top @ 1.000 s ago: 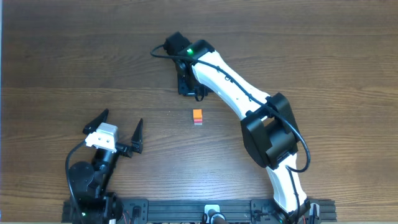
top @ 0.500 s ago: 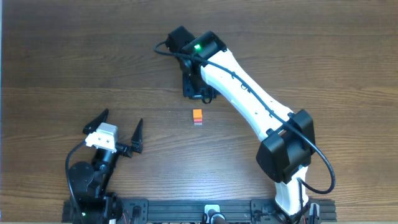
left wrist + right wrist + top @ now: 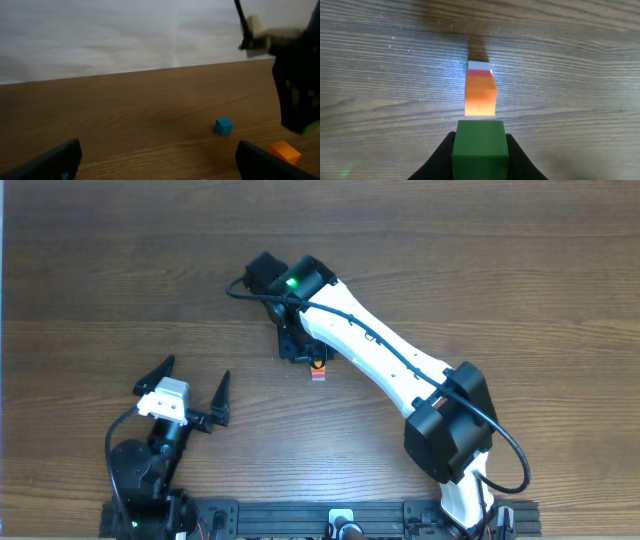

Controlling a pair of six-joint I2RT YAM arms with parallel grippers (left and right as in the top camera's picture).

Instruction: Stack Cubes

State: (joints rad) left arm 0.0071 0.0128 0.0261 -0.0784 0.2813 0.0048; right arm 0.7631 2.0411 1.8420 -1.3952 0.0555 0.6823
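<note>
A stack of cubes, orange (image 3: 480, 95) on red (image 3: 480, 73) on a pale one (image 3: 479, 65), stands on the wooden table (image 3: 500, 280). My right gripper (image 3: 480, 152) is shut on a green cube (image 3: 480, 147) and hangs above the table just beside the stack. From above, the right gripper (image 3: 300, 345) half hides the stack (image 3: 318, 372). A blue cube (image 3: 223, 126) lies farther back, with the orange cube (image 3: 284, 151) nearer. My left gripper (image 3: 195, 377) sits open near the front left, with nothing between its fingers.
The right arm (image 3: 380, 360) slants across the middle of the table from its base at the bottom right. A pale wall (image 3: 125, 35) stands beyond the table's far edge. Bare wood lies left of the stack and along the back.
The right gripper with the green cube has swung from farther back toward the front, now sitting right by the stack. The left arm has not moved.
</note>
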